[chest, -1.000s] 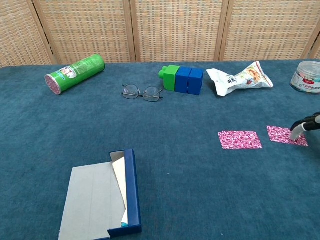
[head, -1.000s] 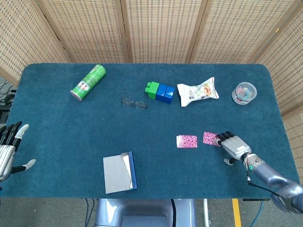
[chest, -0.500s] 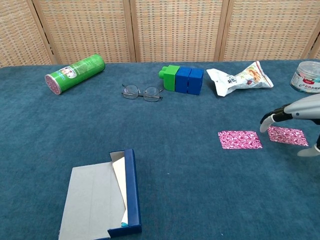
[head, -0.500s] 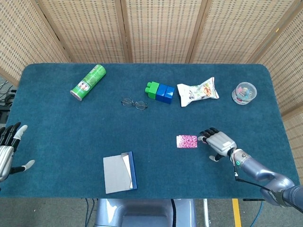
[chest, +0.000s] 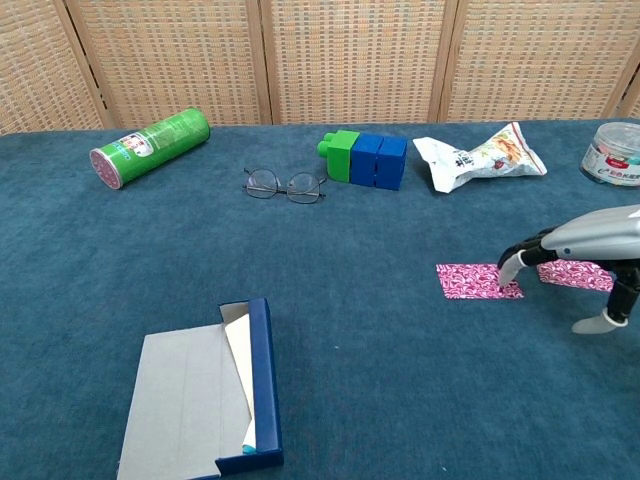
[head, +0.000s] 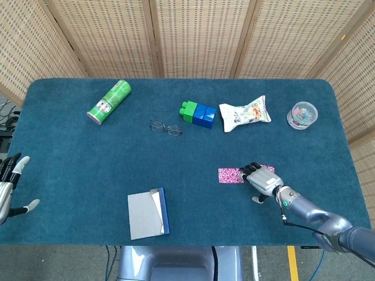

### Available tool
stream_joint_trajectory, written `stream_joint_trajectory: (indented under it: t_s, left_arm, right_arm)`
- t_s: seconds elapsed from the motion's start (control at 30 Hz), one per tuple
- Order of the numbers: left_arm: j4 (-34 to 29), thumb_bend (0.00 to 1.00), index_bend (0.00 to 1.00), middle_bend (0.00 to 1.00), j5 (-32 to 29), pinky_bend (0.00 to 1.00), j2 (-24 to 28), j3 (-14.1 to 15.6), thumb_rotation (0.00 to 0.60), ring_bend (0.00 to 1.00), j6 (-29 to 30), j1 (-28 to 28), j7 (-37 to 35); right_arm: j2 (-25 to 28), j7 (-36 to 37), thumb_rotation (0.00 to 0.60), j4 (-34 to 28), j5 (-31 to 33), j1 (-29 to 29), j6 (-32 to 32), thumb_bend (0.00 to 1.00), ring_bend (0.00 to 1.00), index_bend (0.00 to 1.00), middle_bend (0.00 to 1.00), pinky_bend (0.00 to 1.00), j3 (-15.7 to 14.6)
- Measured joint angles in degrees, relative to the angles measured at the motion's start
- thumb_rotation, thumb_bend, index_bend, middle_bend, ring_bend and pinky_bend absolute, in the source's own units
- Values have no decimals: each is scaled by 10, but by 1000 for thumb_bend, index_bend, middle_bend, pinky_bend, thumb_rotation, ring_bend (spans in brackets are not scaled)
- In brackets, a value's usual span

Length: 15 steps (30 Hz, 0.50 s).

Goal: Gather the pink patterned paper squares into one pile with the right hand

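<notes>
Two pink squares still lie nearly together: I've slid my right hand (chest: 585,250) toward nine o'clock, leaving the right square (chest: 575,274) where it was, just beside the left square (chest: 478,280). My fingers are spread and pressing flat, pinching nothing, tips at the left square's near corner. I still have to pile them up. Bare cloth lies around; the table edge (head: 246,243) is at six o'clock. My left hand (head: 7,186) hangs open.
</notes>
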Motion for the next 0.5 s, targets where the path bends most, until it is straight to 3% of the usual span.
stream_joint_trajectory:
  t_s: [0.5]
  left_arm:
    - [1,59,0,0,3,0,-3,-2,553,0,-3,-4,1]
  right_arm:
    - [22,-17,600,-62,-21,-13,32,363,0,165,91,0,-20]
